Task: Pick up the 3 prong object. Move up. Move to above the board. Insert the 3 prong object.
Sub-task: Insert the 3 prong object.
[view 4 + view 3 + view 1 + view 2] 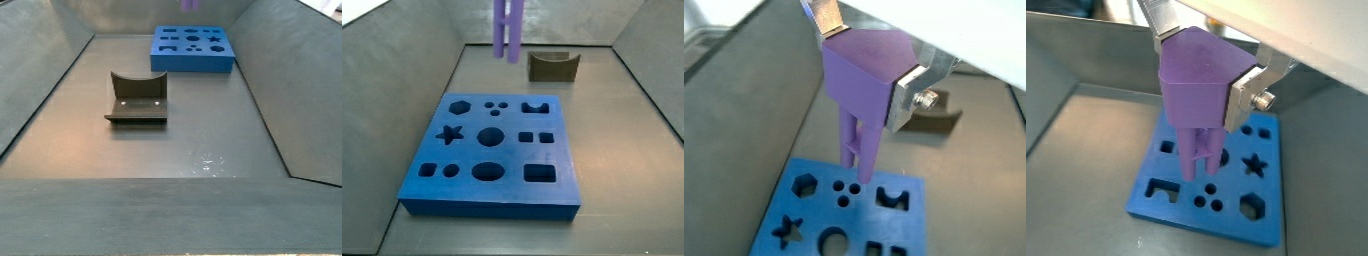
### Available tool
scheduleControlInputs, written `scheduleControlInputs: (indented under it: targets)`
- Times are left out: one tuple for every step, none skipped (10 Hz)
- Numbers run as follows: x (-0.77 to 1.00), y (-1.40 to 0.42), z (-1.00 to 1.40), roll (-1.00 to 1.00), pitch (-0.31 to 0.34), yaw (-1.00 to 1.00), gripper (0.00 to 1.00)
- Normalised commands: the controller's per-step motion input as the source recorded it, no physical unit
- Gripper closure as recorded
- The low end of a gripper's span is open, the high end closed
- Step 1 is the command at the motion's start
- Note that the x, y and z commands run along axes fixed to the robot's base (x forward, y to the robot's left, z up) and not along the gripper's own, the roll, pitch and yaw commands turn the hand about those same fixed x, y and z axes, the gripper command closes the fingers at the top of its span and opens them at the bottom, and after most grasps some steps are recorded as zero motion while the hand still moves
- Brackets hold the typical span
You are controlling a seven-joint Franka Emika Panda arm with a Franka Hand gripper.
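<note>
My gripper (865, 60) is shut on the blocky head of the purple 3 prong object (855, 75), also seen in a wrist view (1197, 85). One silver finger (909, 92) presses its side. The thin prong legs (1197, 155) hang down, clear above the blue board (1176, 168). In a wrist view the leg tips sit over the board (818, 200) near its three small dots (846, 190). In a side view only the purple legs (506, 28) show, high above the far edge of the board (489, 207); the gripper is out of frame there. The board (194, 64) lies at the far end.
The dark olive-brown fixture (552, 65) with a notched upright stands on the floor beyond the board, and in a side view (136, 98) it is mid-floor. It also shows in a wrist view (935, 112). Grey sloping walls (396, 60) enclose the bin.
</note>
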Motion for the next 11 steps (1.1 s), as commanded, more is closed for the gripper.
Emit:
scheduleControlInputs:
  targets:
    - [-0.24, 0.0, -0.57, 0.0, 0.0, -0.93, 1.0]
    - [-0.34, 0.0, -0.54, 0.0, -0.011, -0.8, 1.0]
    - [-0.36, -0.01, -0.49, 0.0, -0.013, -0.76, 1.0]
    - [-0.37, -0.03, -0.5, 0.0, -0.019, -0.74, 1.0]
    - [-0.29, -0.01, -0.44, 0.0, -0.016, -0.72, 1.0]
    - [-0.02, 0.0, -0.43, 0.0, -0.046, -0.42, 1.0]
    - [0.04, 0.0, -0.65, 0.06, -0.117, -0.19, 1.0]
    - [0.17, 0.16, -0.66, 0.0, -0.179, -0.07, 1.0]
    - [0.09, 0.26, -0.52, -0.08, -0.273, -0.2, 1.0]
    - [0.0, 0.23, -0.38, -0.08, -0.223, -0.25, 1.0]
    - [-0.21, 0.0, -0.24, -0.03, -0.193, -0.15, 1.0]
